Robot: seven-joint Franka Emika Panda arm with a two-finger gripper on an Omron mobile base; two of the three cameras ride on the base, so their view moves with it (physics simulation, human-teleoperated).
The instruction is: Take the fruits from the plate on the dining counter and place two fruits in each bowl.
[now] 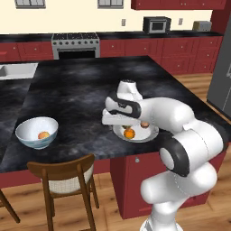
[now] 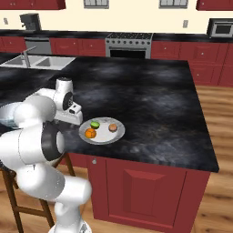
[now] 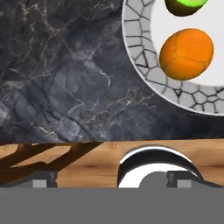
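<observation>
The plate (image 2: 103,136) lies near the front edge of the dining counter (image 2: 150,100), holding a green lime (image 2: 94,124), an orange fruit (image 2: 90,133) and a tan-brown fruit (image 2: 113,128). A white bowl (image 1: 36,131) at the counter's left holds a peach-pink fruit (image 1: 43,135). My gripper (image 2: 73,119) hovers just left of the plate, pointing down at bare counter, open with nothing between its fingers. In the hand view the plate rim (image 3: 140,43), the orange fruit (image 3: 186,54) and part of the lime (image 3: 183,5) sit at upper right, with the fingertips (image 3: 41,180) wide apart.
A wooden chair (image 1: 63,173) stands against the counter's front between bowl and plate. The counter's front edge (image 3: 65,141) runs right under my hand, with wood floor below. Stove (image 1: 76,43) and red cabinets line the far wall.
</observation>
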